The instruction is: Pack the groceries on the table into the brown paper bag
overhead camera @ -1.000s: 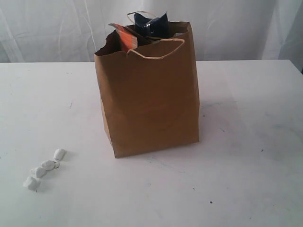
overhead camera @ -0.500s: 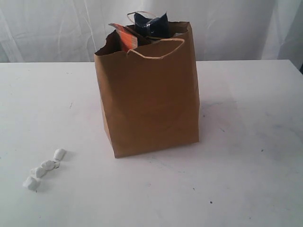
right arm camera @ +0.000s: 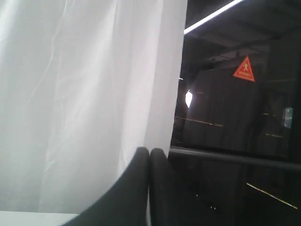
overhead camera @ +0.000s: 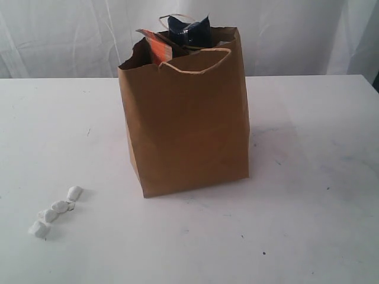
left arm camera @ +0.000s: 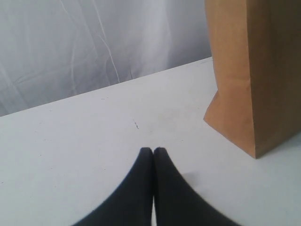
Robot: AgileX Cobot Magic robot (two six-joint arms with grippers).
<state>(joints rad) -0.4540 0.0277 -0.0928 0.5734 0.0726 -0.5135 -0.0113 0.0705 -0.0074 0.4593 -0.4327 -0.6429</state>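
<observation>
The brown paper bag (overhead camera: 186, 118) stands upright in the middle of the table (overhead camera: 308, 177). An orange-labelled pouch (overhead camera: 157, 47) and a dark blue packet (overhead camera: 188, 31) stick out of its top. A short row of white wrapped sweets (overhead camera: 56, 210) lies on the table at the front left of the bag. Neither arm shows in the exterior view. My left gripper (left arm camera: 153, 150) is shut and empty, well above the table with the bag (left arm camera: 254, 70) off to one side. My right gripper (right arm camera: 149, 150) is shut and empty, facing the curtain and a dark room.
A white curtain (overhead camera: 71, 35) hangs behind the table's far edge. A few small dark specks (overhead camera: 265, 253) mark the tabletop. In the right wrist view a dark rail (right arm camera: 235, 157) and an orange triangular sign (right arm camera: 244, 69) lie beyond the curtain's edge.
</observation>
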